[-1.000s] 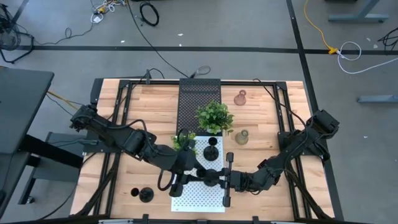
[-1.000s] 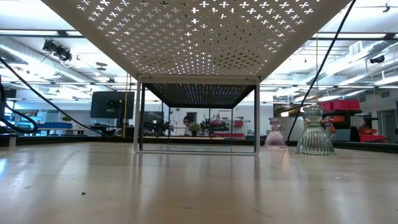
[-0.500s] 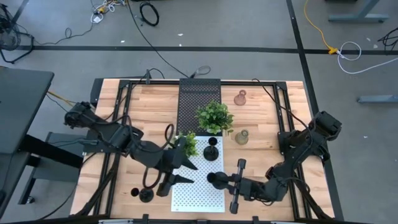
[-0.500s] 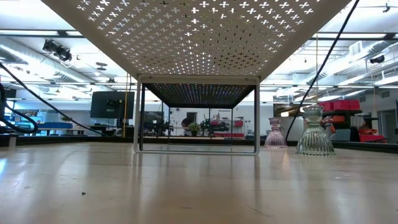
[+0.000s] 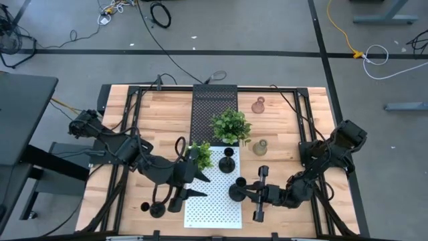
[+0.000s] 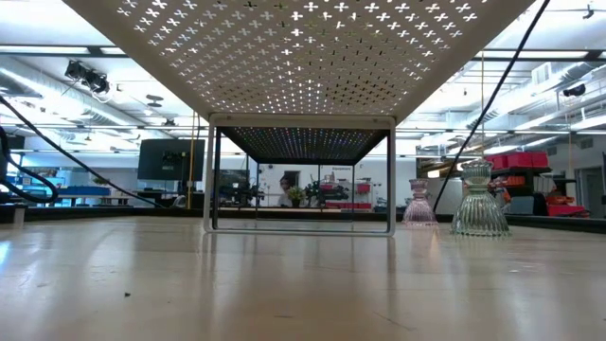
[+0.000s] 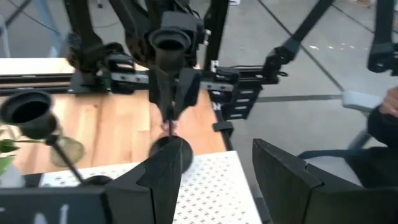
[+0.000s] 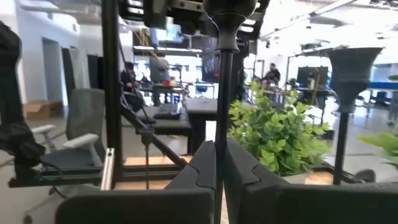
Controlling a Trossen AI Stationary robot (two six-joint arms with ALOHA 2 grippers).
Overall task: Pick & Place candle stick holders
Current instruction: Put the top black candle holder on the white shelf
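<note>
My right gripper [image 5: 246, 192] is shut on a matte black candle stick holder [image 5: 236, 191] at the right edge of the white perforated shelf [image 5: 207, 207]. My left gripper [image 5: 187, 197] stands open over the shelf's left part, a little way from that holder. A second black holder [image 5: 227, 161] stands by its round base on the shelf, and a third [image 5: 157, 209] stands on the table at the near left. A pink glass holder [image 5: 258, 104] and a greenish one [image 5: 260, 147] stand on the wood at the far right. My right gripper pinches the black holder's thin stem [image 7: 169, 115] between its two fingers [image 7: 185, 87], well below the cup [image 7: 169, 40]. The fingers come roughly level from the table's right side and lie across the stem. The holder is upright, its round base [image 7: 171, 152] at the shelf's edge; I cannot tell whether the base touches.
Two leafy potted plants [image 5: 231, 126] [image 5: 199, 155] stand on the shelf and on the dark perforated shelf [image 5: 214, 100] behind it. Bare wood lies left and right of the shelves. In the low view the glass holders [image 6: 418, 204] [image 6: 480, 199] stand beyond the shelf's legs.
My left gripper has drawn back from the black holder toward the table's left edge and now stands apart from it. My right gripper, still shut on the stem, has rolled, sunk a little and carried the holder slightly toward the table's right edge.
</note>
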